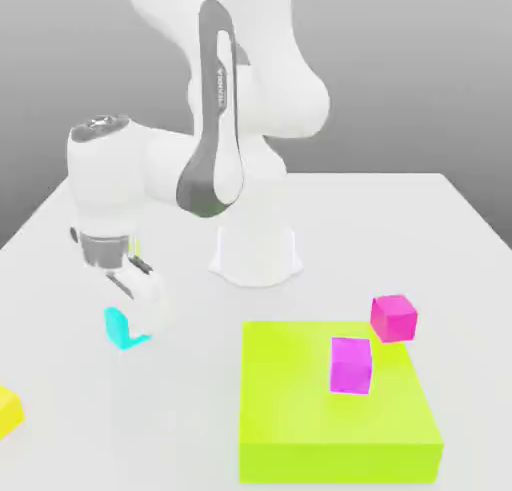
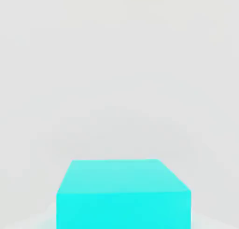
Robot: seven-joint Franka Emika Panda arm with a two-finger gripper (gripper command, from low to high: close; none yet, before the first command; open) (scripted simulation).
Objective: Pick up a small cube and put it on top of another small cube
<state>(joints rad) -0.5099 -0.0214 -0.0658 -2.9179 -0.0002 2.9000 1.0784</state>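
I take the lime-green block (image 1: 340, 409) as my landmark; it lies flat on the white table (image 1: 460, 239) toward the exterior view's right.

From my station I see the gripper (image 1: 135, 319) well apart from the green block, on the exterior view's left of it. The gripper points down and its fingers (image 1: 150, 304) are clenched on the cyan cube (image 1: 122, 327). A white finger covers one side of this cube, so I see only a part of its cyan face. In the hand view the cyan cube (image 2: 123, 195) sits close under the camera, with the pale table behind it. I cannot tell if the cube touches the table or is a little above it.

The yellow cube (image 1: 8, 409) is the farthest thing from the green block. It lies at the edge of the exterior view's left, beyond the gripper, and it is cut by the picture border. The cyan cube and the yellow cube are apart, so the stacking is not yet done.

One magenta cube (image 1: 351, 365) stands on top of the green block, near its middle. A second magenta cube (image 1: 394, 317) stands on the far right corner of the green block.

The white base of the arm (image 1: 255, 254) is behind the green block.
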